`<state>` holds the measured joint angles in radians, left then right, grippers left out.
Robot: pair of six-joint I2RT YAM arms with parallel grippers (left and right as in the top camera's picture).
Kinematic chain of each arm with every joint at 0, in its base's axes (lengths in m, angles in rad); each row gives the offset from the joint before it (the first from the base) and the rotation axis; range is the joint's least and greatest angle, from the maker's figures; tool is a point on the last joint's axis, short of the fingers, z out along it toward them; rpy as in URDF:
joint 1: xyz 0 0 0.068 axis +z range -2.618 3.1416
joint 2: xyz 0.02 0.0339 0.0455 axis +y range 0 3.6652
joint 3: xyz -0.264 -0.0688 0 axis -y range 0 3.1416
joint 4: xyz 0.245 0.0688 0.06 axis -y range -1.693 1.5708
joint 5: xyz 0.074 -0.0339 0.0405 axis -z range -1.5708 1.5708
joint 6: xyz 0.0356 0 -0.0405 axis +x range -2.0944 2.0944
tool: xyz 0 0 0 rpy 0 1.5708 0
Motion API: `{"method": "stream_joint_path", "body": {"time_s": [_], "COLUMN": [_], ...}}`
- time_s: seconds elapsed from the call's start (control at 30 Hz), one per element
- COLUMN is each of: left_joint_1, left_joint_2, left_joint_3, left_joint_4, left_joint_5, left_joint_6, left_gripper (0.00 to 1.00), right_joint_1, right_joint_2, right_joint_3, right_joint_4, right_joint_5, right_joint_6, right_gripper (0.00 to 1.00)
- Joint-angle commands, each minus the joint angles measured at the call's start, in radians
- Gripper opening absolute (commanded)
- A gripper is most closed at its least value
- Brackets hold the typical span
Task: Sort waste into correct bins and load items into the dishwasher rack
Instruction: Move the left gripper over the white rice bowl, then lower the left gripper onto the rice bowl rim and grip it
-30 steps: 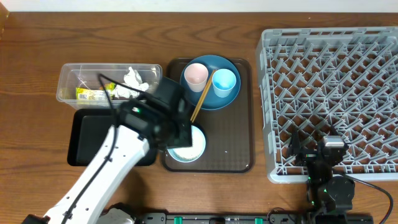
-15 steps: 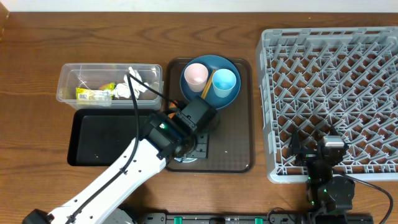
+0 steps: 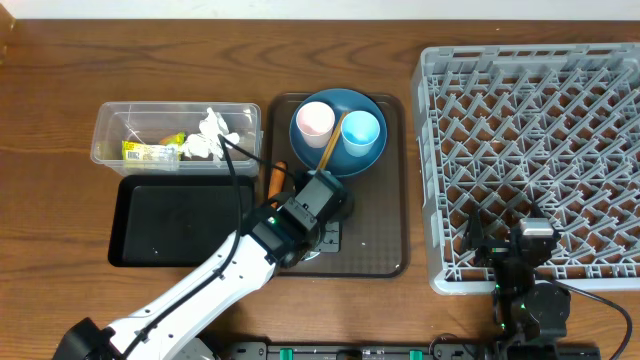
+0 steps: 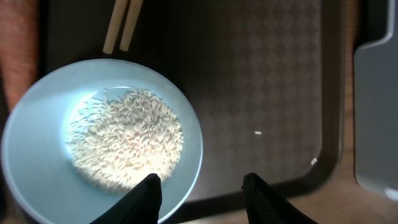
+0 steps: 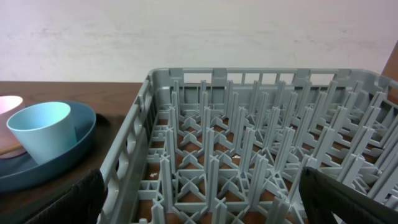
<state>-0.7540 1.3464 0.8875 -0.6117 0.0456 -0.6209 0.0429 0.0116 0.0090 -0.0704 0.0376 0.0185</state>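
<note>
The left pincer (image 4: pixel 202 198) is hanging low over the dark brown tray (image 4: pixel 273 87). Its two black fingers (image 4: pixel 147 194) are standing wide apart with nothing between them. One finger is sitting over the near rim of the light blue bowl (image 4: pixel 25 162), and the other is over bare tray beside it. I cannot tell if that finger is touching the rim. White rice grains (image 4: pixel 127 140) are lying in a heap in the middle of the bowl. A couple of stray grains (image 4: pixel 257 132) are lying on the tray. The ends of the two wooden chopsticks (image 4: pixel 121 25) are poking in just past the bowl's far side.

From above, the white left arm (image 3: pixel 200 290) is covering most of the bowl. The small orange carrot (image 3: pixel 272 180) is lying at the tray's left side, just beside the arm. The chopsticks are leaning on the dark blue plate (image 3: pixel 340 160), between the pink cup (image 3: pixel 316 120) and the light blue cup (image 3: pixel 361 132). Both cups are standing on the plate. The clear container (image 3: pixel 110 130) is holding the crumpled white tissue (image 3: pixel 212 135) and the yellow-green wrapper (image 3: pixel 150 152), whose print is too small to read. The black tray (image 3: pixel 170 220) is sitting just beside the container on the bench (image 3: pixel 60 60).

The right pincer (image 5: pixel 199 186) is hanging at the near edge of the grey dishwasher rack (image 5: pixel 249 124). Its fingers are spread wide and gripping nothing.
</note>
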Motion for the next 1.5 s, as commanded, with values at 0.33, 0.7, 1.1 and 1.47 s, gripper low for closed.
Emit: {"method": "stream_joint_path", "body": {"time_s": [0.33, 0.7, 1.1, 1.47], "left_joint_1": [-0.005, -0.005, -0.009, -0.051], "left_joint_2": [0.032, 0.171, 0.174, 0.174], "left_joint_3": [-0.053, -0.053, -0.053, -0.053], "left_joint_4": [0.09, 0.15, 0.15, 0.167], "left_joint_5": [-0.104, -0.109, -0.094, -0.097], "left_joint_6": [-0.021, -0.024, -0.052, -0.051], "left_gripper": [0.4, 0.38, 0.35, 0.35], "right_joint_1": [0.009, 0.009, 0.009, 0.009], "right_joint_2": [0.001, 0.002, 0.002, 0.002], "right_joint_3": [-0.003, -0.003, -0.003, -0.003], "right_joint_4": [-0.001, -0.001, -0.001, -0.001], "right_joint_5": [0.003, 0.003, 0.003, 0.003], "right_joint_6": [0.003, 0.003, 0.003, 0.003], "right_gripper": [0.99, 0.99, 0.99, 0.99]}}
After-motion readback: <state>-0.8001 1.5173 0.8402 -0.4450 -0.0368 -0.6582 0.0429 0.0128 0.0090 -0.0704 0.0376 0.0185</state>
